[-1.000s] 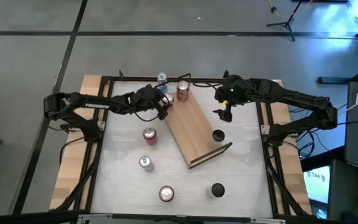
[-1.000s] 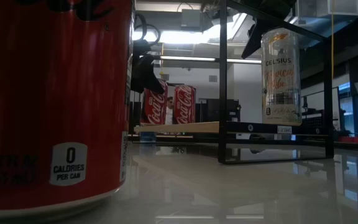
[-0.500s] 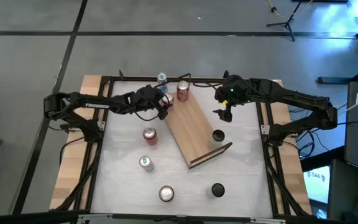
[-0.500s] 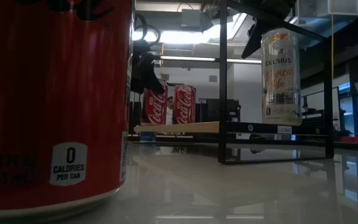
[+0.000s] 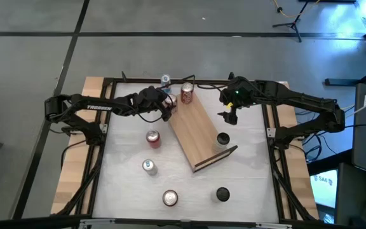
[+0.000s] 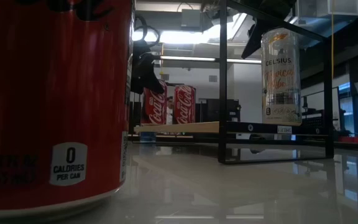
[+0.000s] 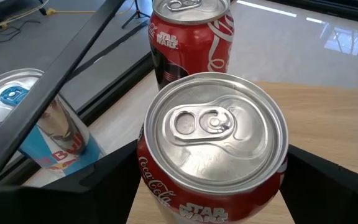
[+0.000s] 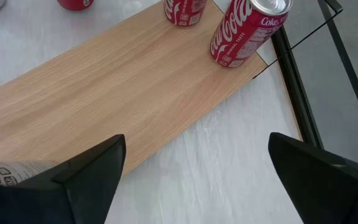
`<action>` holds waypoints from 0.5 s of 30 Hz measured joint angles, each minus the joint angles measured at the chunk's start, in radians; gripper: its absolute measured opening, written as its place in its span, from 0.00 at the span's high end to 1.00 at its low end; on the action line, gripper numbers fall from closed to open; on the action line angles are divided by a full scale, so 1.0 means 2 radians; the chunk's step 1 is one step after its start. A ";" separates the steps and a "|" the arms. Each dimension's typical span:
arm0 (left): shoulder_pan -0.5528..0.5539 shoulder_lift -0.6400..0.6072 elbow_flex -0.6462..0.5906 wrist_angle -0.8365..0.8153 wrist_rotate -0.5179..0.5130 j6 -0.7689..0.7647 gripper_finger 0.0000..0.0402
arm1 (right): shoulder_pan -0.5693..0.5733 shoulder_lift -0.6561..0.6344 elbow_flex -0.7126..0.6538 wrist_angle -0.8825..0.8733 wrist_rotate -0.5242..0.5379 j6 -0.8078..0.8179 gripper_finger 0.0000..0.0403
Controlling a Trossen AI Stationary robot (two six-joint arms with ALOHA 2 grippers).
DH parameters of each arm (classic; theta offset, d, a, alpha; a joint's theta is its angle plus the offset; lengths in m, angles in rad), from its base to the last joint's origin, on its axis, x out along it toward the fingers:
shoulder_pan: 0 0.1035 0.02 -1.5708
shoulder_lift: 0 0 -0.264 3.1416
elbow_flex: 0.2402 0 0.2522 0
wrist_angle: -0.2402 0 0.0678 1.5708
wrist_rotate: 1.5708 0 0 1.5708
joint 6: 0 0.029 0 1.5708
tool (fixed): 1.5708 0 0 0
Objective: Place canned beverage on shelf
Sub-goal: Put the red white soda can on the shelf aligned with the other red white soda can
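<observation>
The light-wood shelf (image 5: 199, 130) lies slantwise on the white table. A red Coca-Cola can (image 7: 213, 130) stands on the shelf's far left corner, with my left gripper (image 5: 168, 109) shut on it. A second red can (image 5: 187, 93) stands on the shelf's far end, just behind the first. A pale Celsius can (image 5: 223, 139) stands on the shelf's near right end. My right gripper (image 5: 229, 115) is open and empty, above the table to the right of the shelf; the right wrist view (image 8: 197, 180) looks down on the board (image 8: 123, 87). My left gripper pinches the red can's side wall just below its top rim (image 7: 143, 163), one finger (image 7: 104, 177) on each side. The fingers slant in from the table's left. The can is upright, and in the low view (image 6: 155, 106) its bottom is on the shelf.
A blue can (image 5: 165, 80) stands by the black frame bar behind the shelf. Loose cans stand on the table nearer the front: a red one (image 5: 152, 138), a silver one (image 5: 149, 166), another red one (image 5: 169, 198) and a black one (image 5: 222, 194). The red one fills the low view's left (image 6: 48, 99).
</observation>
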State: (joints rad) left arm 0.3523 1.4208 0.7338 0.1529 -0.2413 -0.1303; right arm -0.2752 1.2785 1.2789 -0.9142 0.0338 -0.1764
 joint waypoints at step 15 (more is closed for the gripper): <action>0.002 0.000 0.000 0.001 0.019 -0.022 0.19 | 0.000 0.000 0.000 0.000 0.000 0.000 0.03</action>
State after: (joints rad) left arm 0.3553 1.4208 0.7338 0.1543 -0.2037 -0.1734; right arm -0.2752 1.2783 1.2789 -0.9142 0.0338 -0.1764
